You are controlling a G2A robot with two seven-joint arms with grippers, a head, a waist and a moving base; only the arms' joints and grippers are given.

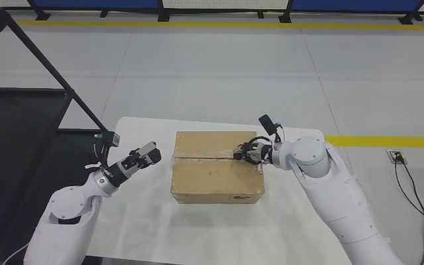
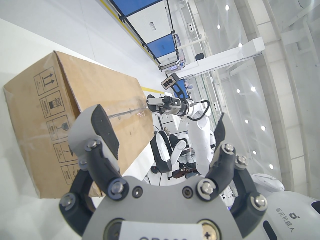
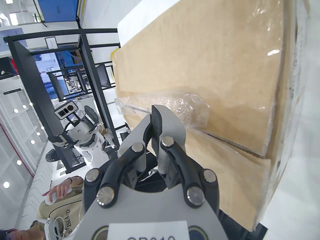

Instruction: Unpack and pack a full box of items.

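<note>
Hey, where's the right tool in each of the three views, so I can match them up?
Top view: right tool over the box, near one end of the seam.
Left wrist view: far off, at the far end of the box top.
Right wrist view: close up, shut on the tape.
Shared landmark: the seam.

smooth white rounded arms (image 1: 334, 192), grey wrist plates (image 2: 162, 208) with silver screws (image 2: 203, 188), black linkages (image 2: 100, 161), black finger pads (image 2: 106, 128), a white printed label (image 3: 147, 231).
</note>
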